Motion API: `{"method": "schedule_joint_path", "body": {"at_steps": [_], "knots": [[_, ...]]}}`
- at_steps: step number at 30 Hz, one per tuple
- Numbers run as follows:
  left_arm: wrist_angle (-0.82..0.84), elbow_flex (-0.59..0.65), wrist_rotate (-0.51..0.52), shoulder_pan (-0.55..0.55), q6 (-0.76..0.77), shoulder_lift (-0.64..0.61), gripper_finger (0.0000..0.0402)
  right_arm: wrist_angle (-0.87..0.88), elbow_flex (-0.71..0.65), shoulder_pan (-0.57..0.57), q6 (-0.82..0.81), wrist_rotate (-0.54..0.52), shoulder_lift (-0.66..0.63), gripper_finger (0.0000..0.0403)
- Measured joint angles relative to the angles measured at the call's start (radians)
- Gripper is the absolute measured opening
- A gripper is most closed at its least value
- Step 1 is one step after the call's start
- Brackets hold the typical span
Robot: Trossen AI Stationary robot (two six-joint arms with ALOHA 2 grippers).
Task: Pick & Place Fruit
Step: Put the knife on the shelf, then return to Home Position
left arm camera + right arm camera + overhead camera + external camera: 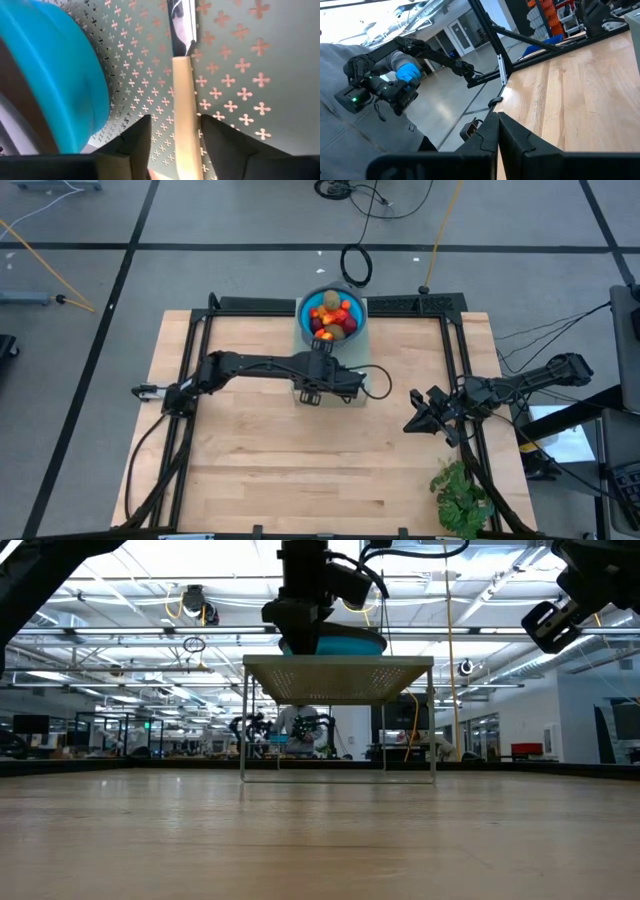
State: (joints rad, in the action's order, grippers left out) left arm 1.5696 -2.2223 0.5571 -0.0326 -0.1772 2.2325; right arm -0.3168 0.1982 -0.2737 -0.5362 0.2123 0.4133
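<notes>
The fruit [333,318] sits piled in the blue bowl [304,308] on the perforated stand [338,675]. My left gripper [172,137] hangs over the stand just beside the bowl, fingers parted astride the knife [184,100]. My right gripper [497,131] waits closed, well apart, near the table's right edge.

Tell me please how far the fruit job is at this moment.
Done: the fruit is heaped in the blue bowl on the perforated stand. In hand: the left end effector straddles the cream knife, fingers apart. Left: no loose fruit shows; the right end effector waits aside, shut.
</notes>
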Motion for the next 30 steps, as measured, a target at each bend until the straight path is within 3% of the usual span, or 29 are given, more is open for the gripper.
{"method": "schedule_joint_path", "body": {"at_steps": [9,17,25,30], "knots": [[0.004,0.003,-0.096,-0.003,0.028,-0.066,0.022,0.0,0.0,0.0,-0.001,0.0,0.0,0.0],[0.001,0.003,-0.142,-0.012,0.106,-0.148,0.022,0.0,0.0,0.0,0.001,0.0,0.0,0.0],[-0.007,0.003,-0.32,0.003,0.318,-0.279,0.022,0.0,0.0,0.0,0.002,0.0,0.0,0.0],[-0.026,0.003,-0.329,0.006,0.375,-0.362,0.0205,0.0,0.0,0.0,0.006,0.0,0.0,0.0]]}}
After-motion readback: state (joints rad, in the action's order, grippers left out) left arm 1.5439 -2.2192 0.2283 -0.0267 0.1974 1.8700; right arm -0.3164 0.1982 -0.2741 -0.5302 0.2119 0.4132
